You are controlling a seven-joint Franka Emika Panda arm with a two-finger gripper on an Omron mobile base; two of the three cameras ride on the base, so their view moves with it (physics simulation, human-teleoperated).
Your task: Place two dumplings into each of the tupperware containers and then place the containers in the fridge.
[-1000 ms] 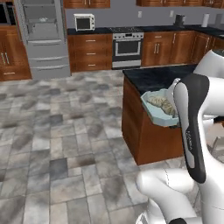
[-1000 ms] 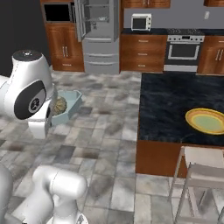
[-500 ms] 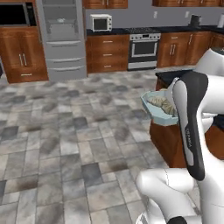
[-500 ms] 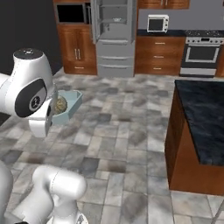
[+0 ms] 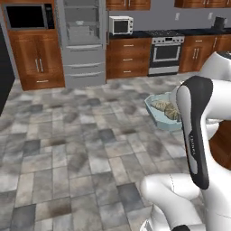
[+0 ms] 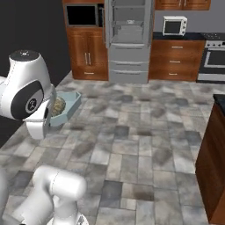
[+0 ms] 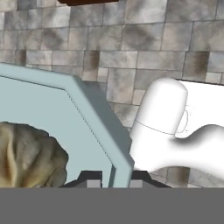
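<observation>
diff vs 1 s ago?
The base has turned away from the island counter toward the fridge, so the whole scene slid across both base views. Nothing was taken hold of or let go. The gripper stays shut on the tupperware container's rim, dumplings inside.

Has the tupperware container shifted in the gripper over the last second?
No. The container sits at the same spot against the arm's dark forearm link; only the kitchen background slid, because the base drove.

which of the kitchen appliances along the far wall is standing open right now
The fridge: its upper doors are swung open, showing grey shelves inside. The microwave beside it and the oven further right are both closed.
</observation>
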